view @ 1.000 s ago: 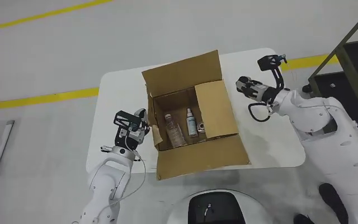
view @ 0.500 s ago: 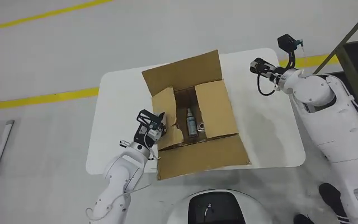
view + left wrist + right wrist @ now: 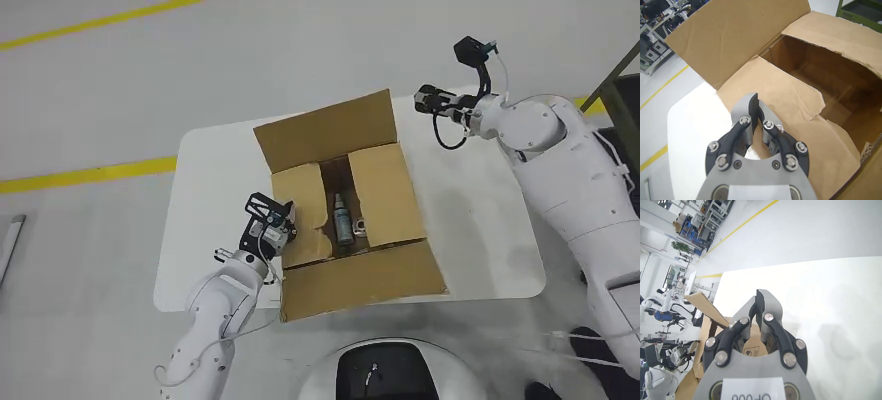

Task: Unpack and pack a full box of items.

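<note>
A spray bottle [image 3: 342, 218] lies in the cardboard box [image 3: 360, 282]. Its short flaps [image 3: 385, 195] are folded in and its long flaps [image 3: 325, 130] are open, so closing looks about half done. The left gripper [image 3: 754, 106], closed on nothing, is over one short flap; the right gripper [image 3: 757, 306], likewise closed and empty, is over the table's back edge.

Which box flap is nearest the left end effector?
The torn-edged side flap folded inward, right beside the left end effector; the other three lie farther away.
</note>
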### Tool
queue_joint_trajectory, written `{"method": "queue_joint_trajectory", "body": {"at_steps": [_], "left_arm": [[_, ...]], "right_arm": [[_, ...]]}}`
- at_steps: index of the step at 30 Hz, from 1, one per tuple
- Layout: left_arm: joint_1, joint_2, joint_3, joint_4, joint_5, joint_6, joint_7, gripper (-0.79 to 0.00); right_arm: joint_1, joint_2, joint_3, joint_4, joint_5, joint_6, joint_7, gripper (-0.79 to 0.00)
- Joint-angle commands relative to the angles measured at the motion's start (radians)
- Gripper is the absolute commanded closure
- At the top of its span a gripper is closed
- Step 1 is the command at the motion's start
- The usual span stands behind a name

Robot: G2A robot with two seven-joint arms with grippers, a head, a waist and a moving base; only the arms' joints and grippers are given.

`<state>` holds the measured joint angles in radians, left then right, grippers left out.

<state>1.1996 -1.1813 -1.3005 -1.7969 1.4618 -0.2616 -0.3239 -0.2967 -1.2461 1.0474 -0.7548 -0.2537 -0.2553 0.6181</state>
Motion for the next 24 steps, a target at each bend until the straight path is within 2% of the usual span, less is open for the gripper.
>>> {"method": "queue_joint_trajectory", "body": {"at_steps": [1, 11, 21, 23, 24], "left_arm": [[0.001, 0.000, 0.001, 0.000, 0.006, 0.005, 0.002, 0.000], [-0.006, -0.003, 0.002, 0.012, 0.010, 0.020, 0.006, 0.000], [-0.011, -0.004, 0.005, 0.017, 0.029, 0.005, 0.028, 0.000], [-0.013, -0.004, 0.004, 0.018, 0.041, 0.004, 0.033, -0.305], [-0.014, -0.004, 0.003, 0.018, 0.041, 0.005, 0.034, -0.523]], "right_arm": [[0.020, -0.010, -0.021, 0.024, 0.001, -0.031, 0.011, 0.000], [0.089, -0.054, -0.080, 0.137, 0.043, -0.182, 0.038, 0.000], [0.091, -0.057, -0.073, 0.158, 0.086, -0.321, 0.094, 0.000], [0.082, -0.053, -0.066, 0.147, 0.093, -0.343, 0.103, 0.000], [0.077, -0.050, -0.061, 0.140, 0.097, -0.352, 0.109, 0.000]]}}
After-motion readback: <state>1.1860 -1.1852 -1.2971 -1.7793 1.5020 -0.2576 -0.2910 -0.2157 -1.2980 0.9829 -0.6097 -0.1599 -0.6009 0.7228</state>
